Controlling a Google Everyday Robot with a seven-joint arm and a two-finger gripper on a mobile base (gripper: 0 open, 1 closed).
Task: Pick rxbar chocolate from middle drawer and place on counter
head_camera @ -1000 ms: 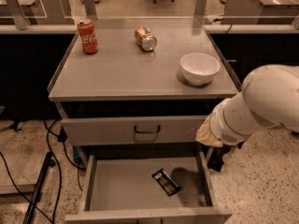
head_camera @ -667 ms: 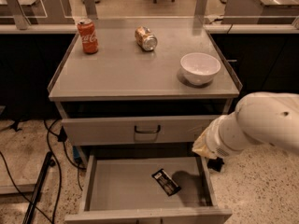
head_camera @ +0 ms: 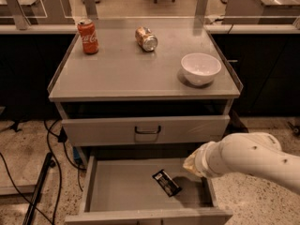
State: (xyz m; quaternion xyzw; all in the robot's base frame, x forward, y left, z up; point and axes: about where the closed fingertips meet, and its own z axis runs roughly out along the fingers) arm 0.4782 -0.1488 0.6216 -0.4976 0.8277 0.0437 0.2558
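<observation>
The rxbar chocolate (head_camera: 166,182), a flat black bar with white print, lies askew on the floor of the open middle drawer (head_camera: 122,187), right of its centre. My white arm comes in from the lower right. My gripper (head_camera: 189,165) is at its tan end, over the drawer's right rear corner, just right of the bar and a little above it. The counter (head_camera: 126,71) is the grey cabinet top above.
On the counter stand a red can (head_camera: 88,36) at the back left, a tan can (head_camera: 146,38) lying on its side at the back middle, and a white bowl (head_camera: 200,68) at the right. A shut drawer front with a black handle (head_camera: 147,130) sits above the open drawer. Cables lie on the floor at left.
My arm has dropped from beside the upper drawer front down to the open drawer's right rear corner, closer to the bar. The bar has not moved.
</observation>
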